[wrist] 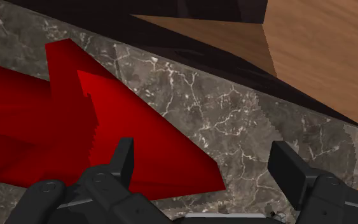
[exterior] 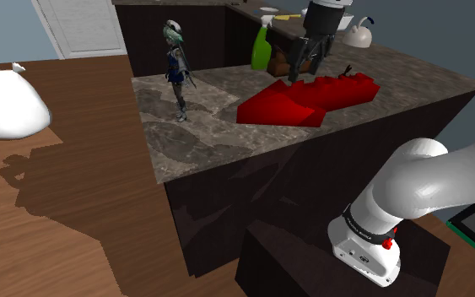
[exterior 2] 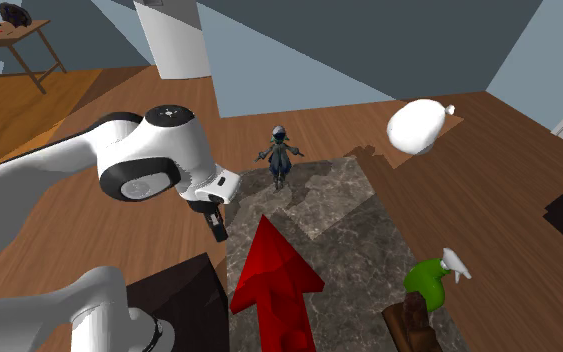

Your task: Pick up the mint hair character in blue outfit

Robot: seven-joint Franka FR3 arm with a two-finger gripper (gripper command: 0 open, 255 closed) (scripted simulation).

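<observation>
The character (exterior: pixel 177 72) has mint hair and a dark blue outfit. It stands upright near the marble counter's (exterior: pixel 206 126) corner, at the shoulder view's left, and the second exterior view has the figure (exterior 2: pixel 280 156) at the counter's far end. My gripper (exterior: pixel 305 72) hangs open above a red arrow-shaped block (exterior: pixel 307 99), well to the right of the character in the shoulder view. In the wrist view the gripper (wrist: pixel 203 167) has its fingers (wrist: pixel 123 157) wide apart with nothing between them. Below them lie the red block (wrist: pixel 50 121) and bare marble (wrist: pixel 234 118).
A green spray bottle (exterior: pixel 261 47) and a white kettle (exterior: pixel 358 34) stand behind the gripper. A brown object (exterior 2: pixel 409 322) sits beside the bottle (exterior 2: pixel 431 279). A white rounded sack (exterior: pixel 4 103) lies on the wooden floor. The counter drops off at its front edge.
</observation>
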